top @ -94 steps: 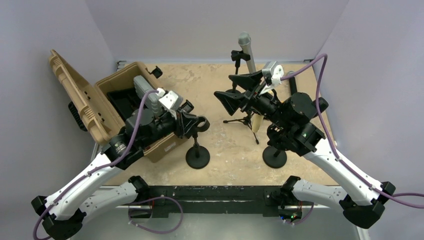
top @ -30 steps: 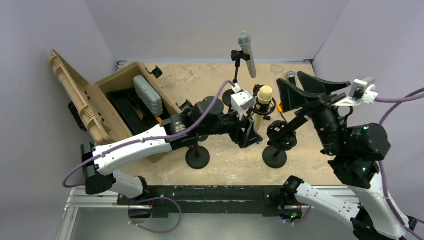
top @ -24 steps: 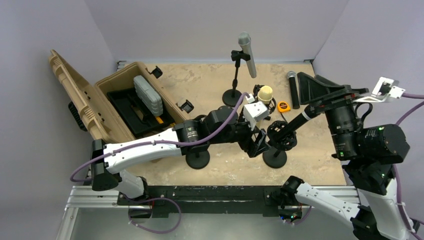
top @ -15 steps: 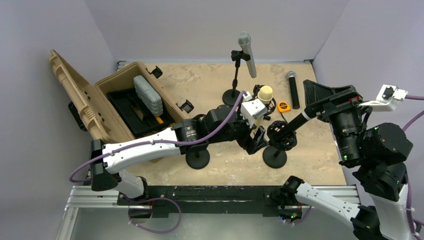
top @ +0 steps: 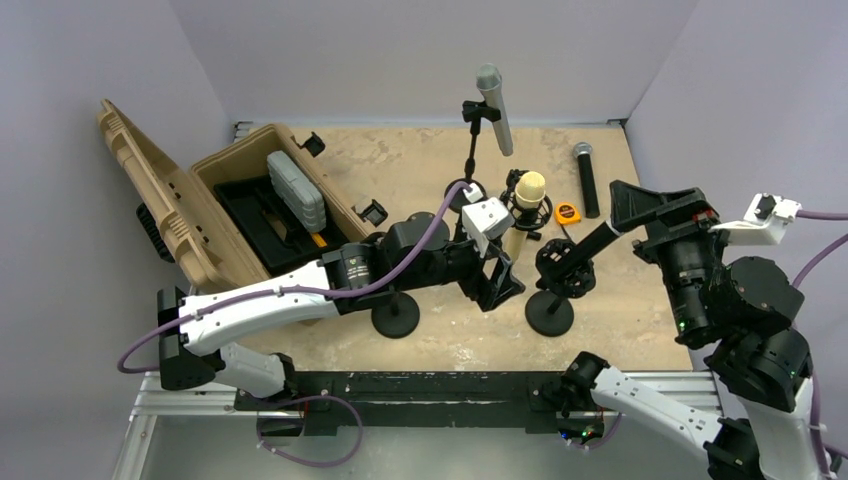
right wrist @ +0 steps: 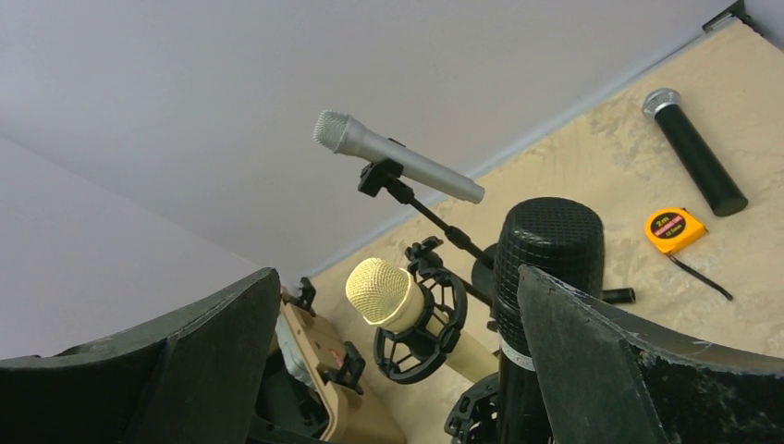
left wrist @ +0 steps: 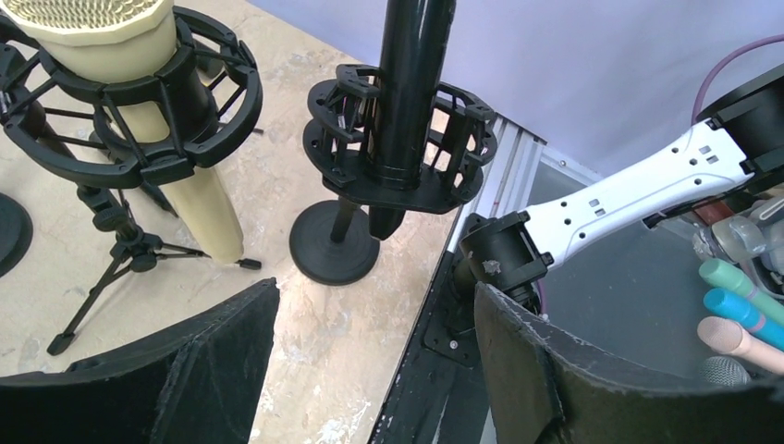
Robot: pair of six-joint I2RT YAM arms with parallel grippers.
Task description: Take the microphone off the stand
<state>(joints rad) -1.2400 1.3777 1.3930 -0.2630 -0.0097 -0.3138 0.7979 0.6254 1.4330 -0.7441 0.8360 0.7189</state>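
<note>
A black microphone [top: 590, 240] stands slanted in a black shock-mount stand [top: 562, 268] with a round base [top: 549, 314]. My right gripper [top: 632, 215] is open at its upper end. In the right wrist view the mesh head [right wrist: 547, 250] rises just inside the right finger [right wrist: 601, 370], untouched; the gripper [right wrist: 396, 277] holds nothing. My left gripper [top: 504, 281] is open and empty, high beside the stand. Its wrist view shows the microphone's body [left wrist: 407, 92] in the mount [left wrist: 398, 162], ahead of the gripper [left wrist: 377, 287].
A cream microphone [top: 527, 192] sits in a tripod shock mount next to the black stand. A silver microphone [top: 493, 100] is clipped on a rear stand. A black handheld microphone [top: 586, 178] and tape measure [top: 567, 212] lie behind. An open tan case [top: 230, 200] stands left, an empty stand base [top: 395, 316] in front.
The right gripper opened wide, swung out to the right and settled by the black microphone's head. The left gripper slid toward the black stand, then eased back slightly, opening wide.
</note>
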